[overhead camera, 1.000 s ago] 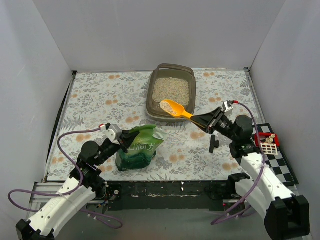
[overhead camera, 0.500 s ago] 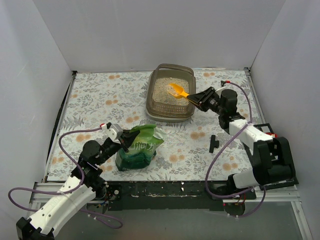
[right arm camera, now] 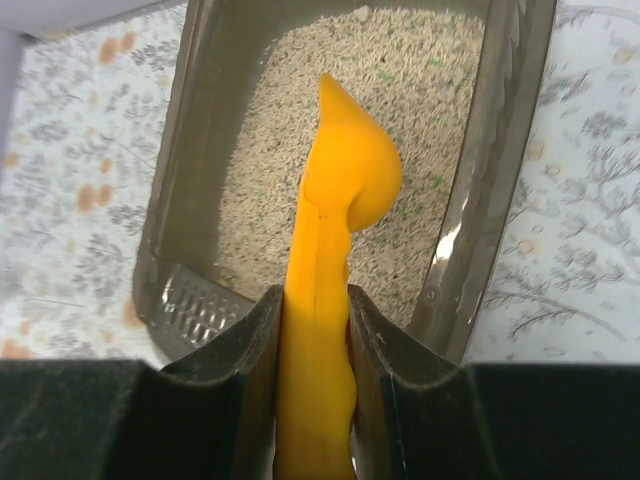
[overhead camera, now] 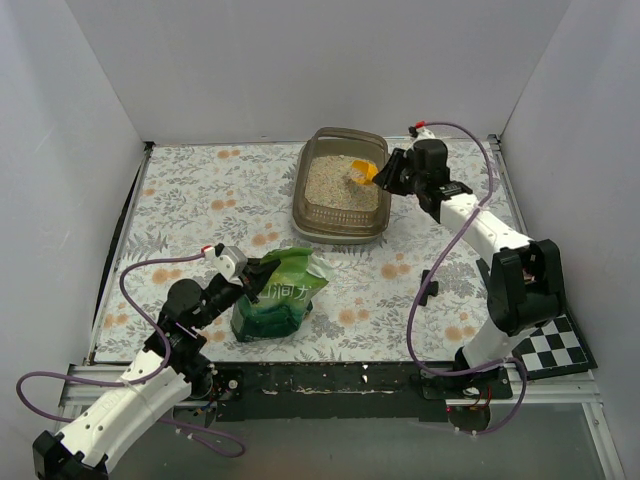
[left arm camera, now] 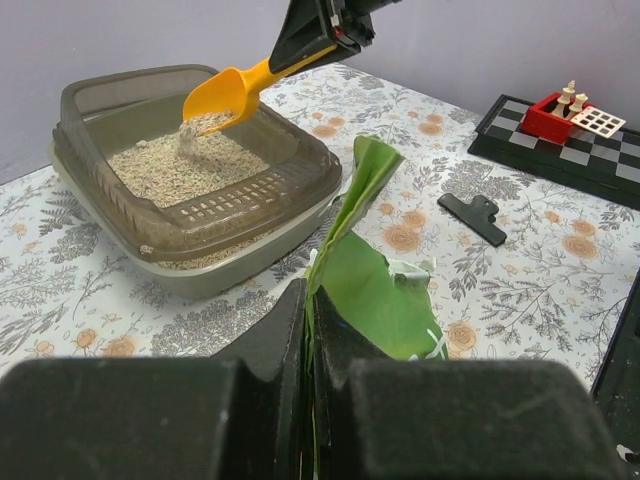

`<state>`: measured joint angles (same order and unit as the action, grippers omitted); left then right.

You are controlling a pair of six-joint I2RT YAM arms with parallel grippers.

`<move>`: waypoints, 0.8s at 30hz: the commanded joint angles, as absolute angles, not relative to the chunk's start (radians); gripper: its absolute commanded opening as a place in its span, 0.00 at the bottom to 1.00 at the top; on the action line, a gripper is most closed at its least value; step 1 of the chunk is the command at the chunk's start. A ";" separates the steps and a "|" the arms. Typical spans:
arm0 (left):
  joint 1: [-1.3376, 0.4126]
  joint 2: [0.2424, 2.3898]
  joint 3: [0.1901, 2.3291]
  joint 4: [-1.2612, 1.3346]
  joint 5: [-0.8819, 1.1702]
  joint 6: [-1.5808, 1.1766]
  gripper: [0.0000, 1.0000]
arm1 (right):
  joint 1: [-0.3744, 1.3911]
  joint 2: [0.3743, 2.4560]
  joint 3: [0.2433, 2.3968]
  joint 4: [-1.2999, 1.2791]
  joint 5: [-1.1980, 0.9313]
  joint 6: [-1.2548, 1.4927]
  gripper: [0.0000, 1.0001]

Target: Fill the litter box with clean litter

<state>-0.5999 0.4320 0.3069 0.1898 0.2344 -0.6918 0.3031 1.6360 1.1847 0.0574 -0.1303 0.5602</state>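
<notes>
Swung farther over the litter box (overhead camera: 300, 195), the right gripper (right arm camera: 315, 300) clamped the scoop (right arm camera: 345, 170), tilted to pour clean litter (overhead camera: 335, 185). Left gripper (left arm camera: 310, 320) pinched the bag (left arm camera: 372, 290) upright.

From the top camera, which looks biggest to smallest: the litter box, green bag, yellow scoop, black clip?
1. litter box
2. green bag
3. yellow scoop and black clip: both tiny, too alike to rank; the scoop is partly hidden.

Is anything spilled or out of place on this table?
No spill shows: litter dropping from the yellow scoop lands inside the litter box. Only a black clip lies loose right of the green bag, and a chessboard sits beyond it.
</notes>
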 commanded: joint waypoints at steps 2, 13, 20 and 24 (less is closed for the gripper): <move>-0.604 0.439 0.302 0.213 0.204 -0.673 0.00 | 0.426 1.709 1.454 -0.225 0.139 0.168 0.01; -0.604 0.440 0.305 0.201 0.230 -0.680 0.00 | 0.627 1.775 1.812 -0.597 0.433 -0.057 0.01; -0.606 0.431 0.305 0.193 0.305 -0.681 0.00 | 0.652 1.550 1.783 -0.767 0.310 -0.022 0.01; -0.606 0.437 0.311 0.198 0.434 -0.676 0.00 | 0.652 1.389 1.701 -0.856 0.106 0.026 0.01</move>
